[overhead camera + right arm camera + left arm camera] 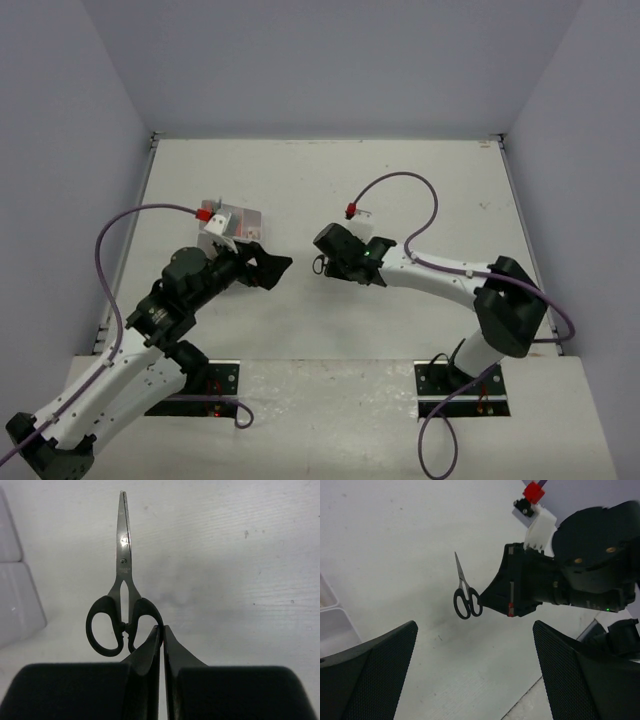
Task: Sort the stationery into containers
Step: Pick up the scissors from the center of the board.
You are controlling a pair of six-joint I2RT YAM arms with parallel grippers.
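The white table (330, 180) starts at the near edge, where the two arms are bolted down on black plates. It runs back, bare and lightly scuffed, to a raised rim. Plain lilac-grey walls (330, 60) close it in on the left, right and far sides.

The left arm (120, 370) rises from its base and reaches forward and to the right, elbow high. The left gripper (270, 268) hangs over mid-table with its fingers (375, 675) spread wide and nothing between them. Its camera looks straight across at the other gripper.

The right arm (450, 275) folds back at the elbow and stretches left, low across the table. The right gripper (322, 265) faces the left one, and the two are near but apart. Its jaws are pressed together, pinching the rim of one black handle loop of the scissors (120, 600). The blades are closed and point away from the fingertips. A soft shadow lies on the table to one side of the scissors, so they seem to be just clear of it.

Beyond the left gripper, on the left half of the table, sits the clear organiser box (235, 222), partly hidden by the wrist. Its contents cannot be made out. A purple cable (410, 180) loops above the right wrist.
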